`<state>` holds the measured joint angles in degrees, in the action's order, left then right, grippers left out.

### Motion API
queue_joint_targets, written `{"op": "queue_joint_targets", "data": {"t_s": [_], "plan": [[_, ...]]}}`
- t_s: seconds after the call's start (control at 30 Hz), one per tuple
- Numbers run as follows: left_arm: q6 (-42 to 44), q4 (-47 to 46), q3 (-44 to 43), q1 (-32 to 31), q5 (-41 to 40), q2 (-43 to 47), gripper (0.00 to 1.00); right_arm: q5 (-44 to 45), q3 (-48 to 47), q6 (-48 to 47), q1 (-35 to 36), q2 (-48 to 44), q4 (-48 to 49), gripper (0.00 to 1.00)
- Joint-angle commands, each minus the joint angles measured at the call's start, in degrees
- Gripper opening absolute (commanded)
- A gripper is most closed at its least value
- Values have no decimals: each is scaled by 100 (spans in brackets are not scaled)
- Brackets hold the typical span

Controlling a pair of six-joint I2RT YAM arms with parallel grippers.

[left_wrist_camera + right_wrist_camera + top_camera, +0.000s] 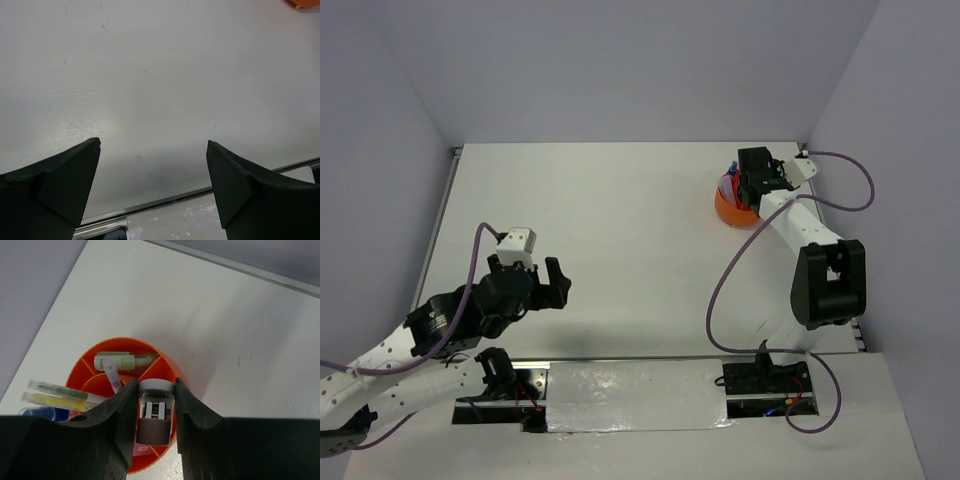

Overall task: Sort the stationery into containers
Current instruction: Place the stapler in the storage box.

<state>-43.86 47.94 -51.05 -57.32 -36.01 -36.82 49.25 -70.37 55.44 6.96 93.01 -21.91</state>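
The round orange organiser pot (732,212) stands at the far right of the table; it also shows in the right wrist view (167,367). Inside it lie a pale green marker (120,361), a clear purple pen (112,373), green and yellow pens (65,396) and a blue item (45,414). My right gripper (156,405) is over the pot, shut on a small grey-and-brown correction-tape-like item (156,415) above a compartment. My left gripper (535,285) is open and empty over bare table at the near left; its fingers (65,175) frame only the tabletop.
The table's near edge with a metal strip (175,197) lies just under the left gripper. White walls close in the left, back and right sides. A corner of the orange pot (302,3) shows at the top right of the left wrist view.
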Motion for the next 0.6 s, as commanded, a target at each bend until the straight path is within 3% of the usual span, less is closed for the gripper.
{"op": "queue_joint_targets", "data": {"t_s": [0.0, 0.27, 0.37, 0.4, 0.53, 0.57], "plan": [[272, -294, 16, -34, 164, 245, 99, 102, -215, -33, -63, 146, 388, 0], [404, -435, 86, -34, 366, 421, 99, -249, 14, -112, -143, 340, 881, 3], [431, -461, 77, -34, 402, 386, 99, -329, 146, -226, -142, 297, 1066, 22], [431, -453, 69, -34, 410, 386, 99, -346, 181, -288, -151, 288, 1110, 35], [431, -461, 68, -34, 402, 438, 99, -425, 269, -384, -142, 270, 1163, 40], [448, -461, 69, -34, 393, 447, 99, -443, 287, -385, -151, 244, 1163, 45]]}}
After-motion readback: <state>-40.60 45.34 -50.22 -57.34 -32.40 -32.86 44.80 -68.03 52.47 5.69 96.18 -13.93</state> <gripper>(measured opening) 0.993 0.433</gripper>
